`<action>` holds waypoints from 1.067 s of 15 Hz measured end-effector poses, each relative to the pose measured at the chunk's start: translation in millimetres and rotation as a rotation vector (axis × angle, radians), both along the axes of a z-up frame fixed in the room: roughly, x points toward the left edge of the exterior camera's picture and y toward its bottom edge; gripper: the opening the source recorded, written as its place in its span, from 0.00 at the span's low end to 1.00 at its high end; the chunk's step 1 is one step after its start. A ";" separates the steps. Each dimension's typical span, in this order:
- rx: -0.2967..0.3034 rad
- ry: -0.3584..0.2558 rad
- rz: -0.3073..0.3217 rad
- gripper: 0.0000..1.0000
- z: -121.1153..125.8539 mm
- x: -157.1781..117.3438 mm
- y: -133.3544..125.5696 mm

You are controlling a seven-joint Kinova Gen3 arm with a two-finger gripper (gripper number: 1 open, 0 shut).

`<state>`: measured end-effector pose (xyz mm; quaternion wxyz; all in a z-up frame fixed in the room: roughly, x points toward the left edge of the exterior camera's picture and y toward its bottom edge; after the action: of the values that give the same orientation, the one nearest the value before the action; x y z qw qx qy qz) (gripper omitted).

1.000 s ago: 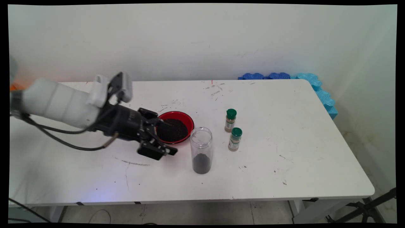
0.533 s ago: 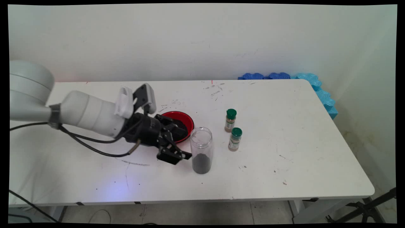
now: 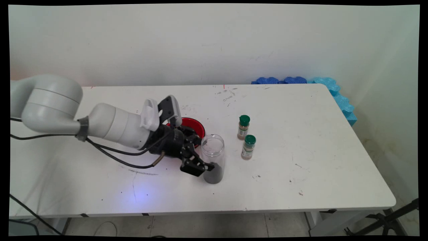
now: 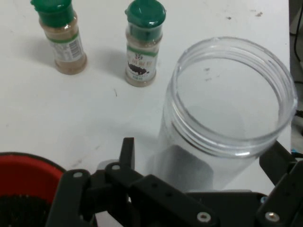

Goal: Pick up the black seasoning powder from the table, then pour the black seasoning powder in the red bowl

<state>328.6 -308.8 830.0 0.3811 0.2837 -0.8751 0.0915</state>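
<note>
The black gripper [image 3: 204,160], spread wide, straddles a clear cylindrical plastic jar [image 3: 213,158] with dark granules inside, beside a round red bowl [image 3: 197,125] on the white desk [image 3: 317,150].

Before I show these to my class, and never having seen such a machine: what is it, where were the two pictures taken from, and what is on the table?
It is a white robot arm ending in a black two-finger gripper. One picture looks down across the white table from a fixed camera; the other comes from a camera on the hand itself, looking along the fingers. On the table stand a clear jar with dark grains at its bottom, a red bowl of dark grains behind the gripper, and two green-capped spice bottles. The gripper is open, one finger on each side of the jar, holding nothing yet.
</note>
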 end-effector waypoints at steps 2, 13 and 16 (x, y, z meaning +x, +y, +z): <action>-0.001 0.001 -0.001 1.00 -3.6 -4.2 -2.9; -0.009 0.009 -0.015 0.00 -10.3 -15.0 -12.1; -0.025 0.007 -0.038 0.00 -1.0 -11.5 -12.1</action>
<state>317.1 -320.9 828.9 0.3894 0.2626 -0.8778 0.0944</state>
